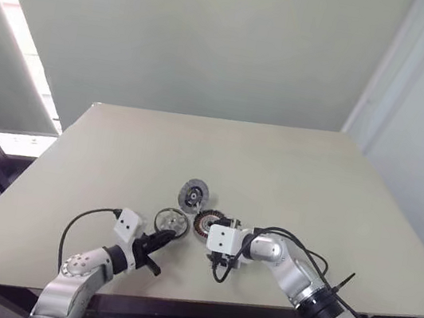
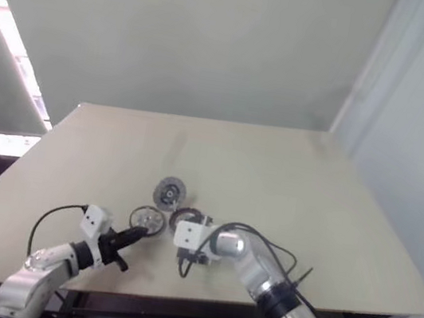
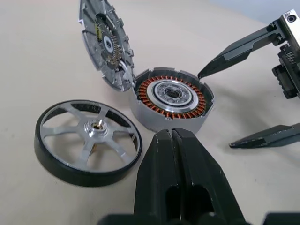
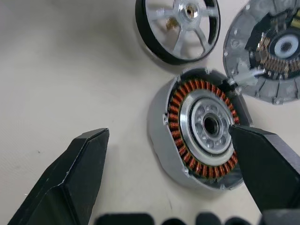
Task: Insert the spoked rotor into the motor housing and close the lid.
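The motor housing (image 3: 171, 98) lies on the table with its copper windings facing up. The spoked rotor (image 3: 87, 136), a silver wheel in a dark rim, lies flat beside it. The lid (image 3: 105, 42) touches the housing's rim on the far side, tilted, with its inner face in view. My left gripper (image 3: 172, 135) is shut and empty, its tips just short of the gap between rotor and housing. My right gripper (image 4: 166, 131) stands open at the housing's other side with nothing held. One of its fingertips (image 3: 201, 72) is close to the housing's rim.
The parts sit near the front middle of a pale table (image 1: 297, 181). Bare table top stretches behind and to both sides. A wall stands beyond the far edge. The table's front edge runs just behind both arms.
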{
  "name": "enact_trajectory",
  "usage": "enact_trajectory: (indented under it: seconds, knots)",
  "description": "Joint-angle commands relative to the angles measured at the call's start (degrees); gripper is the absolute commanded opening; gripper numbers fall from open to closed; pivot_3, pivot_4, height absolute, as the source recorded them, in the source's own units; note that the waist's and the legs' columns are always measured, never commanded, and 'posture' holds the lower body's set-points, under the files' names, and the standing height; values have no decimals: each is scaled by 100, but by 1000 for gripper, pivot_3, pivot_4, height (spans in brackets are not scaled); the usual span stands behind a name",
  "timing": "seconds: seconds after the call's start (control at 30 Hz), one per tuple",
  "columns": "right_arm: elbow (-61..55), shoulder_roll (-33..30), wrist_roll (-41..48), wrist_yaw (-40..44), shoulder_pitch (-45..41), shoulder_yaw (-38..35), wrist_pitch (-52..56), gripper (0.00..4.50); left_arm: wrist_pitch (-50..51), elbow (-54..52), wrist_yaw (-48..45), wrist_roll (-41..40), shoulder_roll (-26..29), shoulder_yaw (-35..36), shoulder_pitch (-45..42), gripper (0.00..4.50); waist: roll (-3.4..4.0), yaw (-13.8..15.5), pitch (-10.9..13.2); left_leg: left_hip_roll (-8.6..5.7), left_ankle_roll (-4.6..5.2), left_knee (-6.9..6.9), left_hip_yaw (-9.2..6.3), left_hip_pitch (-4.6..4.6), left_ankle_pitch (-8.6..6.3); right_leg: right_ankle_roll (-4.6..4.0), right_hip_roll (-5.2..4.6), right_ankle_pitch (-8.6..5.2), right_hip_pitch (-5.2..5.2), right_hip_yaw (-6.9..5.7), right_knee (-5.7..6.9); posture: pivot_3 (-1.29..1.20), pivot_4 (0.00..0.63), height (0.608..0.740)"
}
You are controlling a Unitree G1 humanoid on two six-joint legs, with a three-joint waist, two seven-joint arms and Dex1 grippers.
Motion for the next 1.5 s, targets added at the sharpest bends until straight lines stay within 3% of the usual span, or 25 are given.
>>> enact_trajectory:
  seconds: [0.03, 0.07, 0.17, 0.53, 0.8, 1.23, 1.47, 1.5]
  knots:
    - [129, 81, -114, -168, -211, -81, -47, 4468, -114, -115, 25, -19, 32, 103, -50, 0, 0, -2, 0, 0, 0, 0, 0, 0, 0, 0, 0, 0, 0, 0, 0, 0, 0, 740]
    - [178, 89, -139, -184, -228, -73, -63, 4468, -115, -116, 25, -18, 31, 102, -49, 0, 0, -3, 0, 0, 0, 0, 0, 1, 0, 0, 0, 0, 0, 0, 1, 0, 0, 740]
    - [430, 121, -220, -243, -286, -38, -99, 3884, -119, -119, 34, -19, 20, 101, -52, 0, 0, -3, 0, 0, 0, -2, 0, 1, 0, 0, 0, 0, -2, 0, 1, 0, 0, 740]
    - [758, 192, -322, -250, -344, -27, -207, 40, -130, -129, 77, -38, -4, 108, -46, 0, 0, -5, -1, 1, 0, 0, 1, 9, 0, 0, 1, 0, 4, 1, 4, 0, 0, 740]
    - [272, 128, -191, 15, -259, -129, 28, 13, -130, -132, 108, -46, -12, 105, -34, 0, 0, 2, -1, -1, 0, -2, -1, 9, 0, 0, 0, 0, 6, 1, 4, 0, 0, 740]
    - [-2480, 29, 507, 1305, 455, -304, 2900, 13, -143, -77, 111, -63, -31, 103, 24, 0, 1, 1, 0, 0, 0, 0, -7, -9, 0, 1, 0, 1, -7, -8, 1, 0, 0, 740]
    - [-2466, 177, 633, 1172, 569, -53, 3263, 13, -80, -25, 107, -80, -20, 105, -40, 0, 0, 0, 0, 2, -1, 0, -9, -10, -1, 1, -1, 0, -8, -14, 1, 0, 0, 740]
    - [-2465, 167, 637, 1166, 568, -31, 3375, 244, -85, -19, 109, -75, -16, 107, -46, 0, 0, 0, 0, 2, -1, 0, -8, -10, -1, 1, -1, 0, -9, -14, 1, 0, 0, 740]
